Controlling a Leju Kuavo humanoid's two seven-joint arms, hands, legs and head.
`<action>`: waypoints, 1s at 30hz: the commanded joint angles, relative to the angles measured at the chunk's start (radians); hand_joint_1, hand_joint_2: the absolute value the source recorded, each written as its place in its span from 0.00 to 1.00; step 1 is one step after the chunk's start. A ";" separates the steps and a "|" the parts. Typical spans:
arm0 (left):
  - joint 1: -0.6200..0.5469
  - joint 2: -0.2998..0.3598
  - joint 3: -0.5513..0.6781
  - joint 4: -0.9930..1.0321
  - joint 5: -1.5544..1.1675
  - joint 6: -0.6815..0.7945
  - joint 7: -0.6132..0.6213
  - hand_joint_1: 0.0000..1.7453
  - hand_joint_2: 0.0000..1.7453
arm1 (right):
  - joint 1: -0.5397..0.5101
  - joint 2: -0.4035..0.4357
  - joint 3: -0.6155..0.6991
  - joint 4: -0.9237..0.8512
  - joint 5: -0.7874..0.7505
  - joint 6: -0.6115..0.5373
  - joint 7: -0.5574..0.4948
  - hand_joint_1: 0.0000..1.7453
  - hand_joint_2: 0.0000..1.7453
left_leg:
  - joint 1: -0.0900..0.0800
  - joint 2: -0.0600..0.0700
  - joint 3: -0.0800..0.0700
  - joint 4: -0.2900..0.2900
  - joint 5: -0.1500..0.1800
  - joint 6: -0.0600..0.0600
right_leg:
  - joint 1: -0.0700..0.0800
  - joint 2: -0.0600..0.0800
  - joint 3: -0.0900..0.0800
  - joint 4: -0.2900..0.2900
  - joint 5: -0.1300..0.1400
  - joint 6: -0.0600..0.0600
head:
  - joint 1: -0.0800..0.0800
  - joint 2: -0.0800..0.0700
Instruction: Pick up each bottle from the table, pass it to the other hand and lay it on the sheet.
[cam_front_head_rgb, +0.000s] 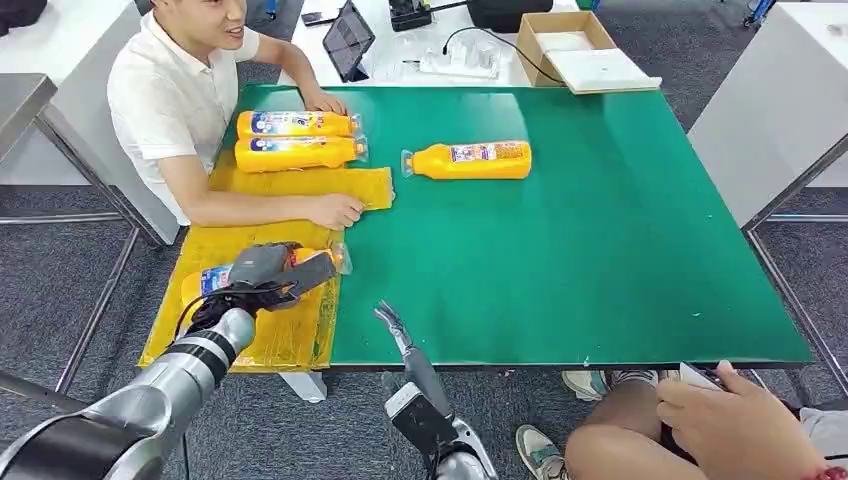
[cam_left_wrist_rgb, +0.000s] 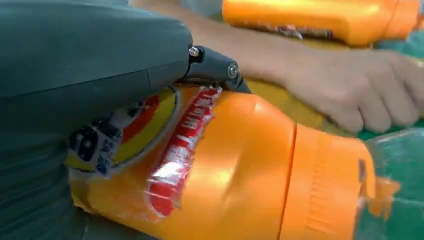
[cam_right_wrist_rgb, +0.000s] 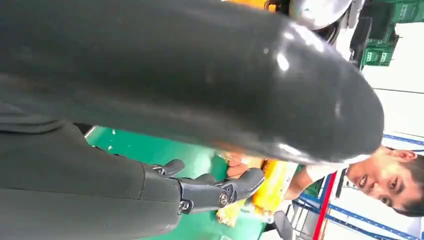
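My left hand (cam_front_head_rgb: 262, 275) grips an orange bottle (cam_front_head_rgb: 208, 281) lying sideways low over the near part of the yellow sheet (cam_front_head_rgb: 300, 338). In the left wrist view the hand (cam_left_wrist_rgb: 90, 75) wraps the bottle (cam_left_wrist_rgb: 230, 170) around its label, the cap pointing right. Two more orange bottles (cam_front_head_rgb: 296, 123) (cam_front_head_rgb: 300, 153) lie side by side on the sheet's far end. A fourth bottle (cam_front_head_rgb: 470, 160) lies on the green table (cam_front_head_rgb: 600, 250). My right hand (cam_front_head_rgb: 396, 330) hovers at the table's front edge, holding nothing, its fingers (cam_right_wrist_rgb: 235, 185) held out.
A person in a white shirt sits at the left, one hand (cam_front_head_rgb: 336, 210) on the sheet just beyond my left hand, the other (cam_front_head_rgb: 325, 102) by the far bottles. Another person's knee and hand (cam_front_head_rgb: 725, 420) are at the front right. A cardboard box (cam_front_head_rgb: 565, 40) and tablet (cam_front_head_rgb: 348, 40) stand behind the table.
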 joint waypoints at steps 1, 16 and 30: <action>0.009 0.014 0.042 0.087 0.012 -0.099 -0.020 0.00 1.00 | 0.032 -0.015 0.002 -0.020 0.007 -0.004 0.004 0.00 0.00 | 0.001 0.002 0.005 -0.002 -0.001 -0.002 | 0.001 0.001 0.005 -0.002 -0.001 -0.002 | 0.000 0.000; 0.013 0.007 0.065 0.060 0.059 -0.197 -0.112 0.00 1.00 | 0.027 -0.021 -0.022 -0.011 0.014 0.001 -0.012 0.00 0.00 | 0.000 0.001 0.007 -0.002 -0.001 -0.001 | 0.000 0.000 0.007 -0.001 -0.001 -0.002 | 0.000 0.000; 0.327 -0.024 0.279 -0.351 0.526 -0.238 -0.349 0.00 1.00 | 0.244 -0.167 -0.175 -0.361 0.112 -0.121 0.056 0.00 0.00 | -0.002 -0.005 0.013 -0.004 -0.002 -0.001 | -0.001 -0.003 0.015 -0.005 -0.004 -0.003 | 0.000 0.000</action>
